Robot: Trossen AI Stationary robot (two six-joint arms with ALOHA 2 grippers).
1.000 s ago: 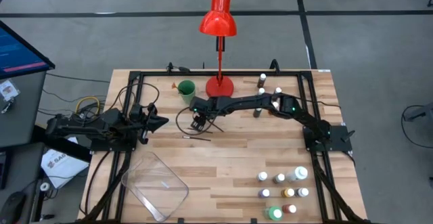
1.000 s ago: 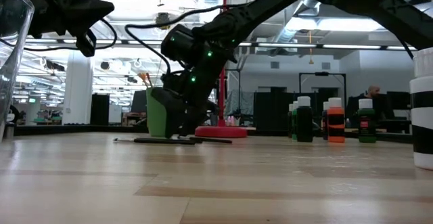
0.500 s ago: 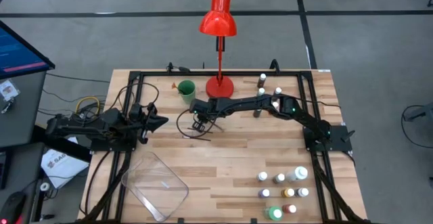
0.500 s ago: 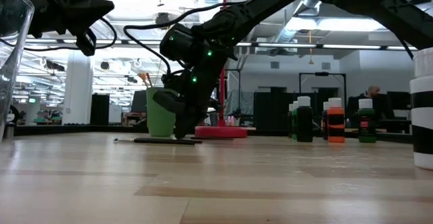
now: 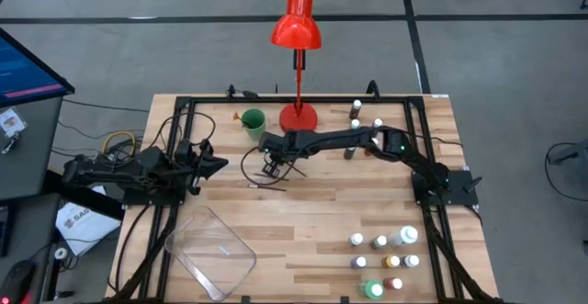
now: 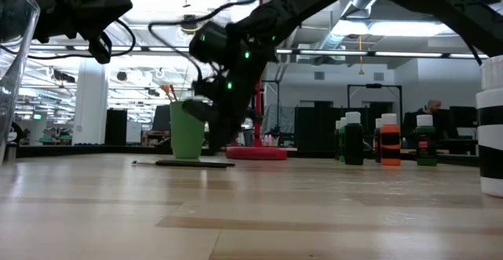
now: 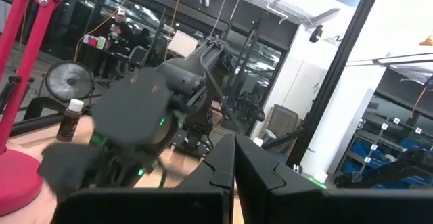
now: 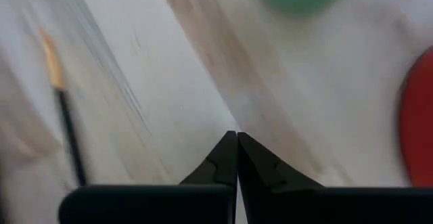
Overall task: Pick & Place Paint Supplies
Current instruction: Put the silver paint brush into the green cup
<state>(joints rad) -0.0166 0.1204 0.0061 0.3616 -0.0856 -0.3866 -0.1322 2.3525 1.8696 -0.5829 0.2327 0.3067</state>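
Observation:
Thin dark brushes (image 5: 267, 185) lie flat on the wooden table (image 5: 312, 221), seen as a dark line in the low view (image 6: 185, 163). My right gripper (image 5: 269, 168) hangs just above them, shut, pointing steeply down; its fingers are closed on a thin brush, and its wrist view shows another brush (image 8: 67, 143) with a yellow tip off to the side. Small white-capped paint bottles (image 5: 381, 263) stand near the right front corner, and a few more bottles (image 5: 356, 111) at the far right. My left gripper (image 5: 220, 164) waits shut at the table's left.
A green cup (image 5: 253, 120) and a red desk lamp's base (image 5: 298, 116) stand just beyond the right gripper. A clear plastic tray (image 5: 209, 252) lies at the front left. Black frame rails (image 5: 184, 139) and cables run along the table's sides.
My right gripper has shut on a brush and then lifted it a little off the table, toward the green cup. The other brushes still lie on the table where they were.

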